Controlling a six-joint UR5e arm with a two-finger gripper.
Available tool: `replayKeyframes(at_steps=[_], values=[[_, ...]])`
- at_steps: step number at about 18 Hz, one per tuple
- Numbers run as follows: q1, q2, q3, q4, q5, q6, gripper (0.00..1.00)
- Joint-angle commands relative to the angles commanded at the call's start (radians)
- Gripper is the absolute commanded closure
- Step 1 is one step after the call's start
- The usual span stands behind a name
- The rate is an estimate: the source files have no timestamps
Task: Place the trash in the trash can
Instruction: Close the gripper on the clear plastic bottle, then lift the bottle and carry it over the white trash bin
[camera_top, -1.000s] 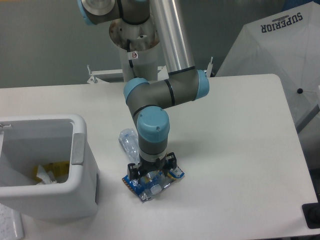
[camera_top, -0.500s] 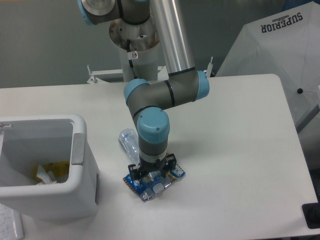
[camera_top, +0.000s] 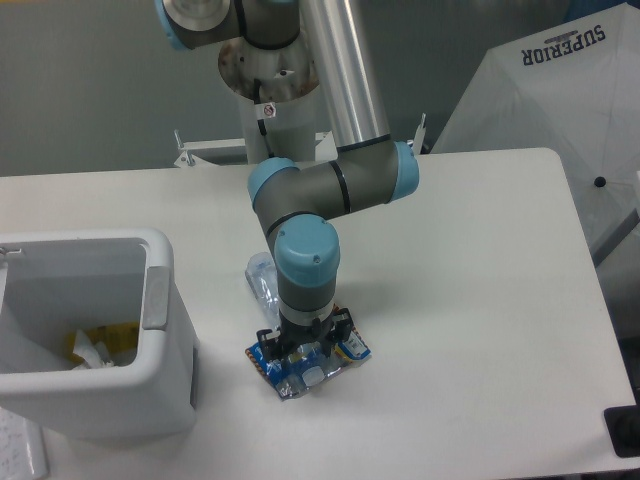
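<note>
Wrapper (camera_top: 305, 370) = blue/yellow foil, flat on table (camera_top: 480, 300), at about 3 o'clock from the bin (camera_top: 150, 300), just beside it but not touching. Looks v. light, thin, crinkly, prob slippery; no stiffness, so it'll flop or fold when lifted. Best hold imo: pinch a raised crease or an edge, not the flat middle. Risk: foil slides out of the pads or only a corner gets caught.

Gripper (camera_top: 300, 352) pointing straight down on top of the wrapper, fingers at its upper part. Jaws look fairly wide apart, but can't tell if they're actually pinching foil or just resting on it; fingertips hidden by the wrist and the clutter of the print.

Bottle (camera_top: 262, 285) = crushed clear plastic, at 11 o'clock from the wrapper, partly hidden behind the arm; cap not visible. Light too, springy, smooth; grab across the crumpled body where it's flattened.

Counts: 1 wrapper, 1 bottle, both outside the bin. 1 bin, white, open top, with some yellow/white scraps (camera_top: 95, 345) already in the bottom, number unclear. 1 arm, 1 gripper.
</note>
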Motion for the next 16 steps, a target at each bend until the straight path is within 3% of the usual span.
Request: replayKeyframes(at_steps=[16], values=[[0.0,0.031,0.009,0.002,0.0,0.035,0.33]])
